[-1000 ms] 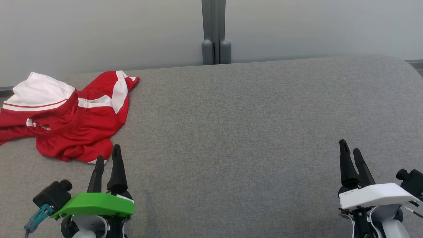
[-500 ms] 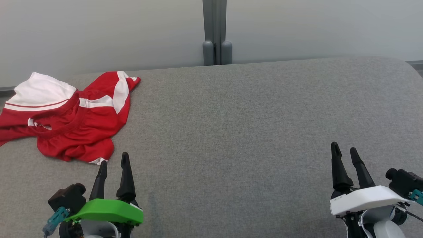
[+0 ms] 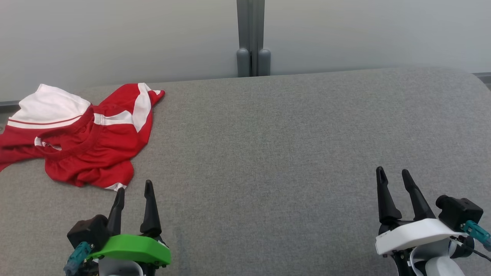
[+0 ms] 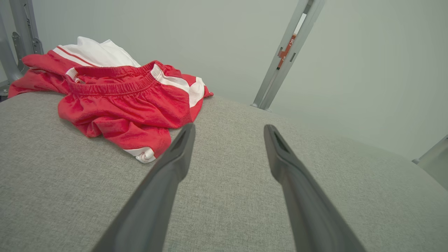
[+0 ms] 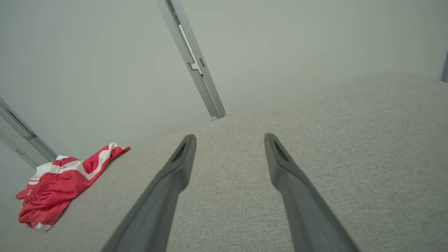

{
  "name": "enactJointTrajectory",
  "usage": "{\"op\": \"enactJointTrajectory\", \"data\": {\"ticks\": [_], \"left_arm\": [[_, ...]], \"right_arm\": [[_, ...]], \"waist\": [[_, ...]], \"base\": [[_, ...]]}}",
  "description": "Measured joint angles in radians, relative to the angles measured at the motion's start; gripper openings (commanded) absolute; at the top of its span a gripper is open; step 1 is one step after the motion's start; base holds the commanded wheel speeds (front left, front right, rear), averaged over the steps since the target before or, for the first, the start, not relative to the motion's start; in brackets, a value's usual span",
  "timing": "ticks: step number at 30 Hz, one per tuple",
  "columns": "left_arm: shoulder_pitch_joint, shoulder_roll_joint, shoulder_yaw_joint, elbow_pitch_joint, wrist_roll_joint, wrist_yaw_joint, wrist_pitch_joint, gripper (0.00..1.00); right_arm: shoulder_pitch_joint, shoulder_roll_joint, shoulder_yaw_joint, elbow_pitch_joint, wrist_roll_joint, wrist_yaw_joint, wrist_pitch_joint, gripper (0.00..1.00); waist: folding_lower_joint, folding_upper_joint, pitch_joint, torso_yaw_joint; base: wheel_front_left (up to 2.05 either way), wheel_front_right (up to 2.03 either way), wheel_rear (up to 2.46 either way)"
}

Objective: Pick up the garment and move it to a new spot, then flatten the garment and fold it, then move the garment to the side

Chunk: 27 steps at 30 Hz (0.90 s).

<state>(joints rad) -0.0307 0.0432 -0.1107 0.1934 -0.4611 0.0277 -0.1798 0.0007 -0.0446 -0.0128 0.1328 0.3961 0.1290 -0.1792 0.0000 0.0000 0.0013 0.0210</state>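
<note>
Garment (image 3: 82,142), red and white, is lying crumpled at the counter's (image 3: 268,145) far left corner. Your left pincer (image 3: 134,186) is hovering released over the counter's near left, your right pincer (image 3: 392,170) released over its near right.

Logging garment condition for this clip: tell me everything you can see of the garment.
The garment is red shiny-looking fabric with white panels and stripes and a gathered elastic waistband, seemingly shorts. It lies crumpled at the far left of the grey cushion. The open left gripper hovers just beside its near hem, not holding it.
</note>
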Motion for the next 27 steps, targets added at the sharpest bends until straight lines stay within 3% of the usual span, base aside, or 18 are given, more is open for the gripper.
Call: {"op": "enactJointTrajectory", "data": {"ticks": [27], "left_arm": [[0.015, 0.002, -0.028, 0.062, 0.208, 0.023, -0.057, 1.00]], "right_arm": [[0.026, -0.002, 0.026, 0.007, -0.236, 0.002, -0.057, 1.00]], "waist": [[0.0000, 0.0000, -0.016, 0.012]], "base": [[0.00, 0.00, 0.00]]}}
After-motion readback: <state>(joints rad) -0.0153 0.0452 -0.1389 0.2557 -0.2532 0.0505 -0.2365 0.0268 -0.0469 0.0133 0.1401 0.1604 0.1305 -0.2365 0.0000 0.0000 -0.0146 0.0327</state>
